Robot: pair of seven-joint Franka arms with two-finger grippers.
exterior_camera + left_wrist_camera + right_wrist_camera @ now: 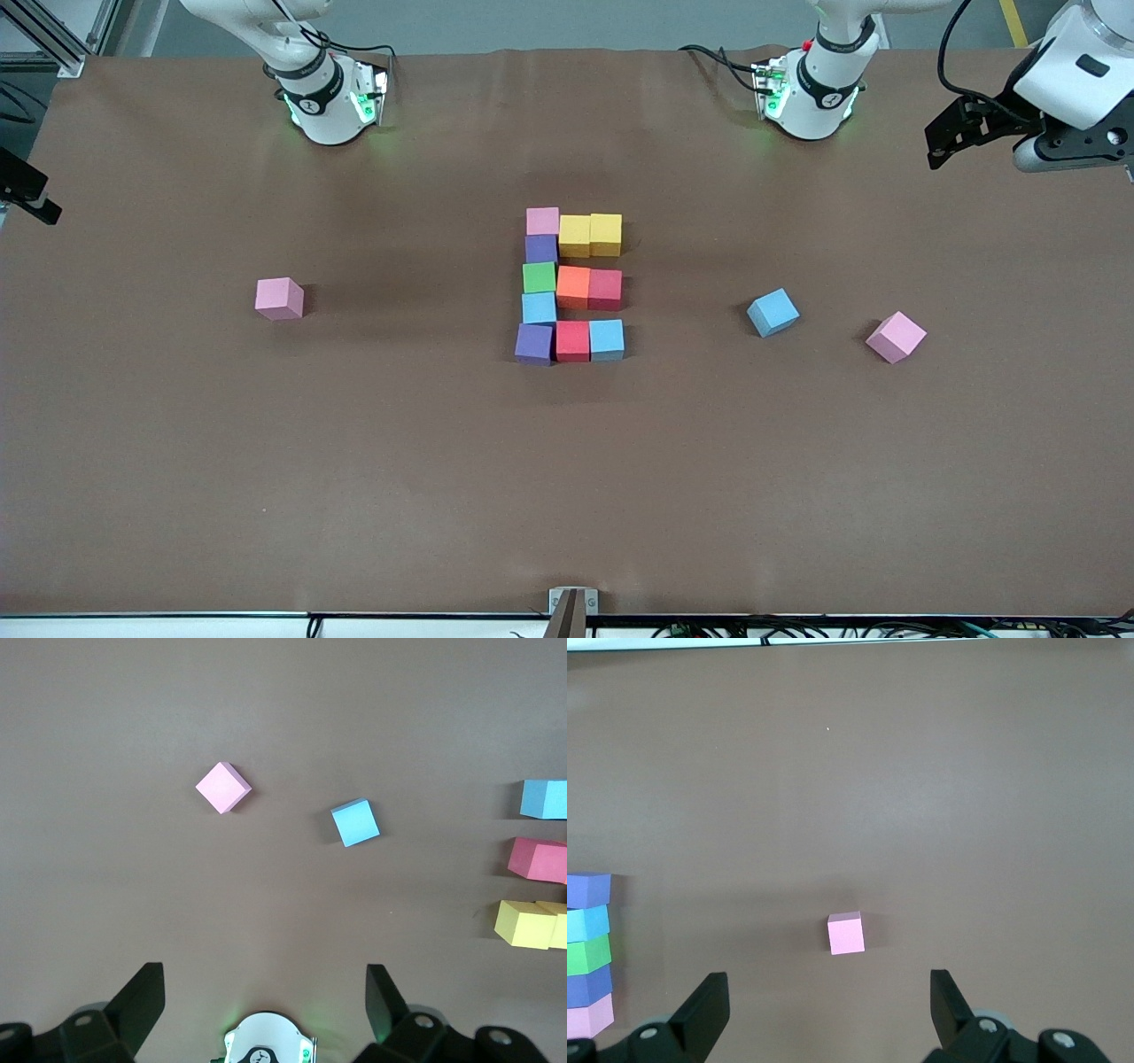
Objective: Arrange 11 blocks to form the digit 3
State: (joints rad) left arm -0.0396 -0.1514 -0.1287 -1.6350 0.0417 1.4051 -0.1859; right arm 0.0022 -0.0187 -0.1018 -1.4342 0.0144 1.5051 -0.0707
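digit 3 point(571, 288) is sitting mid-surface, looking complete: 11 blocks touching, five-cube spine plus three bars, reading as "E" from the front cam.

going near to far:
- purple/red/light-blue bar point(571, 341) is lying nearest the cam, orange/red bar mid, pink + two yellows farthest.
- three spares are lying loose, well apart from the figure: spare pink block point(896, 337) and light blue block point(772, 312) toward the left arm's end, both sitting rotated to the figure's grid; lone pink block point(279, 298) toward the right arm's end, roughly square.
- left end effector point(266, 992) is hanging released, nothing in it, high over its end of the surface, spares below it.
- right end effector point(828, 992) is hanging released too, empty, over the lone pink block's area.

judgement: no pick needed. if one is, left arm is nearer two spares.
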